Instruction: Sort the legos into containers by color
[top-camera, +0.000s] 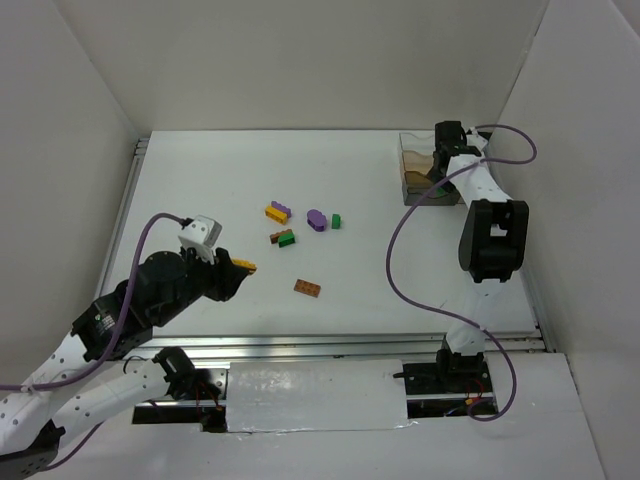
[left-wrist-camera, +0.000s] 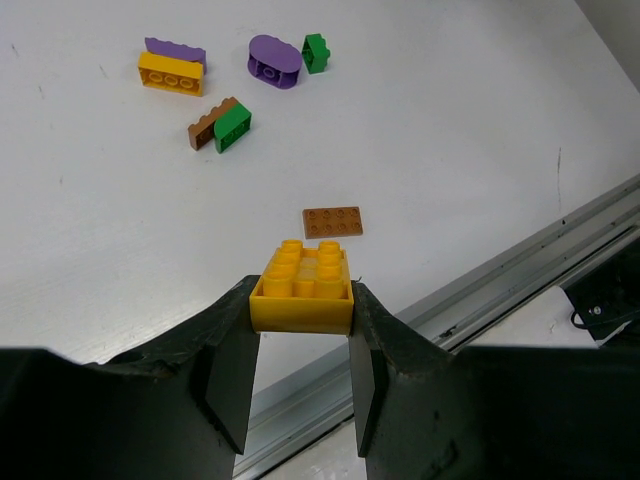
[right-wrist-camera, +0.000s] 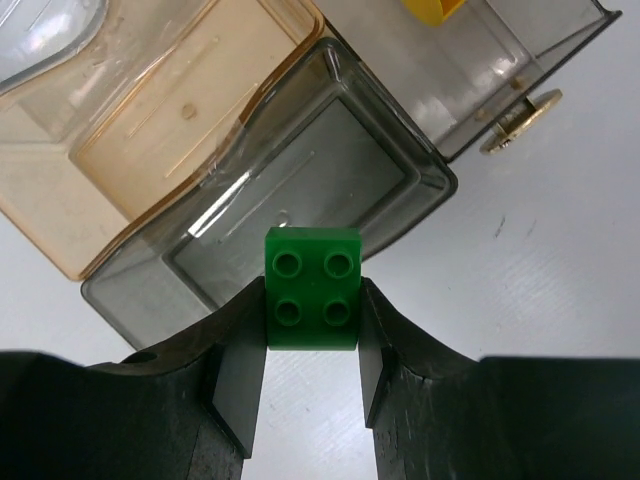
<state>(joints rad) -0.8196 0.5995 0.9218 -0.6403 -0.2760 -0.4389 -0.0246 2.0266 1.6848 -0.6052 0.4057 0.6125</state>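
My left gripper (left-wrist-camera: 300, 303) is shut on a yellow brick (left-wrist-camera: 301, 290), held above the near part of the table; from above the brick (top-camera: 244, 265) pokes out of the fingers. My right gripper (right-wrist-camera: 312, 300) is shut on a green brick (right-wrist-camera: 312, 288), which hangs at the near rim of the grey-tinted compartment (right-wrist-camera: 330, 170) of the containers (top-camera: 420, 165). Loose legos lie mid-table: a yellow-and-purple pair (top-camera: 277, 211), a purple oval piece (top-camera: 317, 219), a green brick (top-camera: 336, 221), a brown-and-green pair (top-camera: 283, 237) and a flat brown plate (top-camera: 307, 288).
A tan compartment (right-wrist-camera: 170, 110) sits behind the grey one, and a clear one holding a yellow piece (right-wrist-camera: 430, 8) lies to the right of the grey one. A gold disc (right-wrist-camera: 520, 118) rests beside the box. An aluminium rail (top-camera: 330, 345) runs along the table's near edge. White walls enclose three sides.
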